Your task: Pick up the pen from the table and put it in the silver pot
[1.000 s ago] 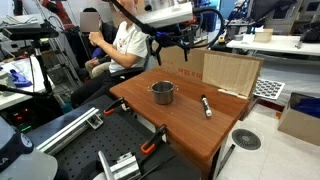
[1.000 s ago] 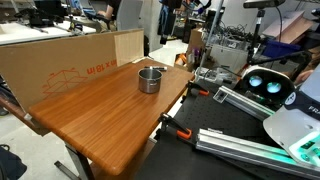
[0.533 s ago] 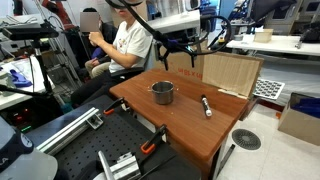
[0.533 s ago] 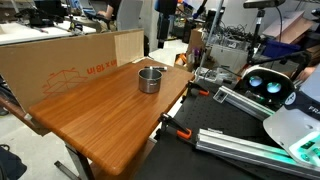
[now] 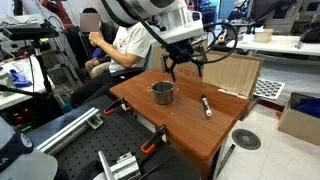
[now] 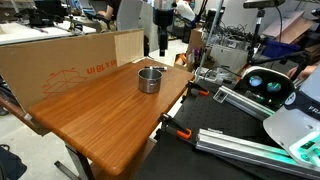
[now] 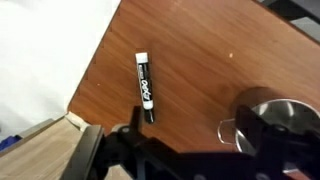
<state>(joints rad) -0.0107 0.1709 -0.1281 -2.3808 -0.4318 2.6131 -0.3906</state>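
In the wrist view the left edge of the table [image 7: 205, 50] runs diagonally, with pale floor beyond it. The pen [image 7: 146, 86] lies flat just inside that edge, its whitish end pointing away from the camera. It lies ahead of the dark, blurred fingers [image 7: 128, 146] at the bottom of the frame and touches neither. The silver pot [image 7: 278, 118] stands to the right, well apart from the pen. In an exterior view the gripper [image 5: 184, 68] hangs above the table, pointing down. Its fingers are spread and hold nothing, above the gap between pot and pen, and the arm reaches in from the upper left. Bare wood surrounds the pen, and a cardboard panel [image 5: 232, 72] stands along the far edge.
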